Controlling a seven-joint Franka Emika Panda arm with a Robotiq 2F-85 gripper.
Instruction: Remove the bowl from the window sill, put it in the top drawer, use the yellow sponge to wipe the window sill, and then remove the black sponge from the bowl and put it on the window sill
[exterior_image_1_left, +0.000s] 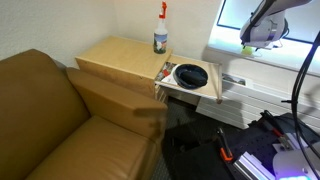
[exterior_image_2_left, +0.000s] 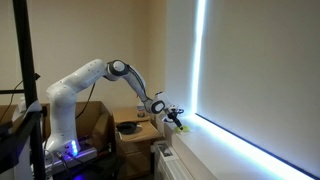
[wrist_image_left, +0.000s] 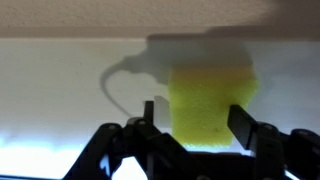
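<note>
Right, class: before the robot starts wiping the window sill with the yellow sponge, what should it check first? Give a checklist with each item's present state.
1. The bowl sits in the top drawer: ok.
2. The black sponge lies in the bowl: ok.
3. The yellow sponge is between the fingers of the gripper: ok.
4. The gripper is clamped on the yellow sponge: not ok; a gap shows beside one finger.
5. The yellow sponge is pressed flat on the window sill: cannot tell; it rests there, but whether it is pressed down does not show.
</note>
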